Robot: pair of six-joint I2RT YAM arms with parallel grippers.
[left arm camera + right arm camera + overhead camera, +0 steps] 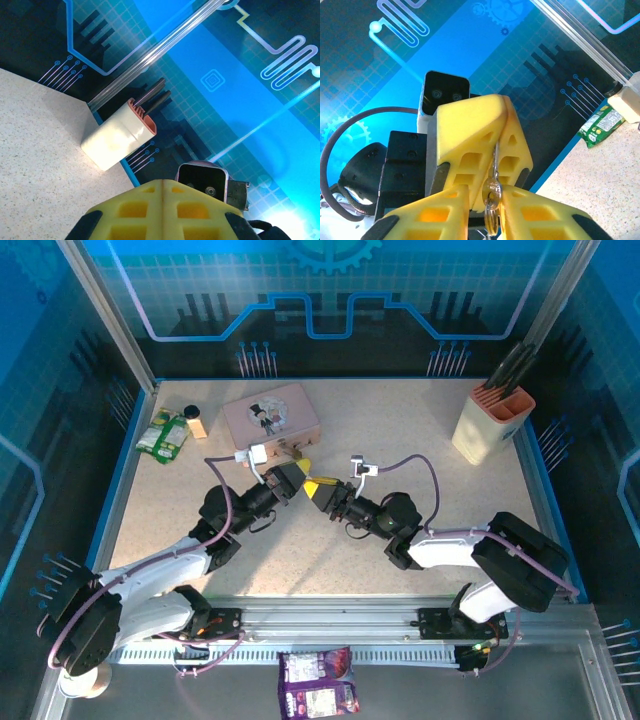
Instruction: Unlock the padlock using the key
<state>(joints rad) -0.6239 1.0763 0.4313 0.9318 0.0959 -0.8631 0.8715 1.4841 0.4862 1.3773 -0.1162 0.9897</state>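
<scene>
My left claw [163,186] pinches the thin silver key [495,155], which my right claw [492,201] is closing on; later, I think, push in and turn.

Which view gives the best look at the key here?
Right wrist: the silver key shows close up between the yellow fingers of the right gripper, held by the left gripper. The top external view gives the spot where both grippers' tips meet, the key too small to make out; the left wrist view looks past its shut fingers.
</scene>
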